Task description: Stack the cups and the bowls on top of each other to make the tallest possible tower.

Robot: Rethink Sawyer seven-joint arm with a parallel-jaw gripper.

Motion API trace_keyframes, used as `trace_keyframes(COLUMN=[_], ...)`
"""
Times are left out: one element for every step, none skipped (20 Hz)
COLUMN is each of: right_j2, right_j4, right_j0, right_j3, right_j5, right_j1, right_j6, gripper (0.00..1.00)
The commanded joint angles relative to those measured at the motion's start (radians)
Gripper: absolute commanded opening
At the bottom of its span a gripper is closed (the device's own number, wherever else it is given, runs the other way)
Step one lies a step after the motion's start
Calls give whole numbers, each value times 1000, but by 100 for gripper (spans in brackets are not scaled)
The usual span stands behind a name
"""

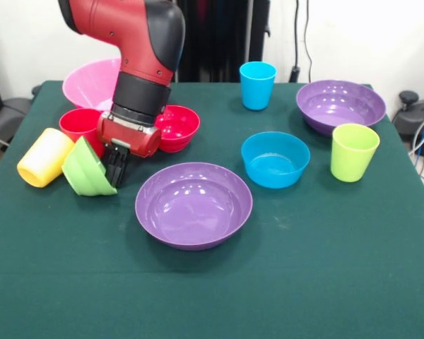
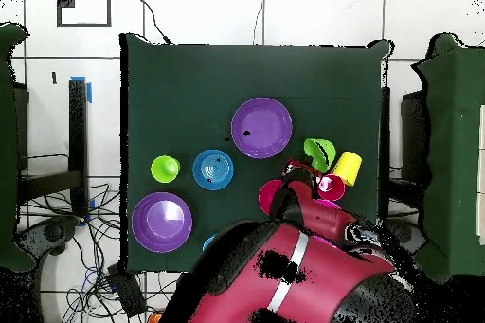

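Note:
My gripper (image 1: pixel 116 167) hangs low at the table's left side, shut on the rim of the small green bowl (image 1: pixel 87 171), which is tipped on its side against the yellow cup (image 1: pixel 44 157). The yellow cup lies on its side. The red cup (image 1: pixel 80 126) stands upright behind them, with the small red bowl (image 1: pixel 177 127) and the large pink bowl (image 1: pixel 90 81) close by. A purple bowl (image 1: pixel 193 205), the blue bowl (image 1: pixel 275 159), the lime green cup (image 1: pixel 354 151), the blue cup (image 1: pixel 257 85) and a second purple bowl (image 1: pixel 340 104) stand apart. Nothing is nested. In the overhead view the green bowl (image 2: pixel 319 153) and yellow cup (image 2: pixel 347 167) show beside the arm.
The table is covered in dark green cloth (image 1: pixel 325 268). My red and black arm (image 1: pixel 138 49) reaches over the pink bowl and red cup. Cables hang at the wall behind the table.

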Motion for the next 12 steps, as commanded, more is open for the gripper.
trace_keyframes(right_j2=[172,173,173,172,171,171,171,171,170,170,166,166], right_j4=[61,61,62,65,66,67,67,68,68,70,74,73], right_j0=[-49,-49,-49,-47,-46,-46,-46,-45,-45,-44,-40,-39], right_j3=[-267,-268,-268,-267,-266,-267,-267,-266,-265,-265,-263,-249], right_j5=[148,147,147,144,142,140,139,138,139,145,147,178], right_j1=[342,342,342,343,343,343,343,343,343,341,339,319], right_j6=[113,112,111,110,110,110,110,109,109,108,106,99], gripper=[0,0,0,0,0,0,0,0,0,0,0,0])
